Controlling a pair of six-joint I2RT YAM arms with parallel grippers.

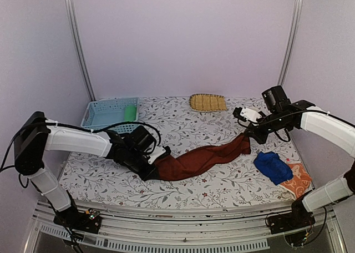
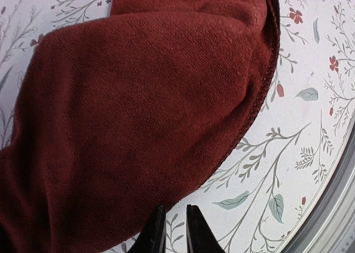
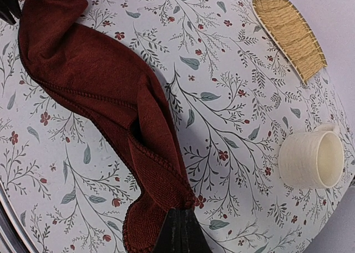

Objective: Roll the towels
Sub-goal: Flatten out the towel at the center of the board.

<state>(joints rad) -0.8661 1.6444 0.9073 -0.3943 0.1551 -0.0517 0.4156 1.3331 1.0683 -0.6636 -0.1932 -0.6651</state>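
Floral tabletop (image 1: 222,181), both arms on the brown towel (image 1: 199,158) stretched mid-table. Right gripper (image 3: 180,231) is clamped on one bunched end; left gripper (image 2: 173,228) sits nearly closed at the other end's edge, can't tell if it's pinching. Looks like spreading before rolling; next it needs laying flat, no twist.

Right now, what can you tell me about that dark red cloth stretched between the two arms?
The reddish-brown towel is soft terry with a stitched hem, one colour throughout. It lies as a long, twisted, crumpled band across the flowered table, unrolled. The right claw pinches its bunched right end; the left claw sits at the other end, grip unclear.
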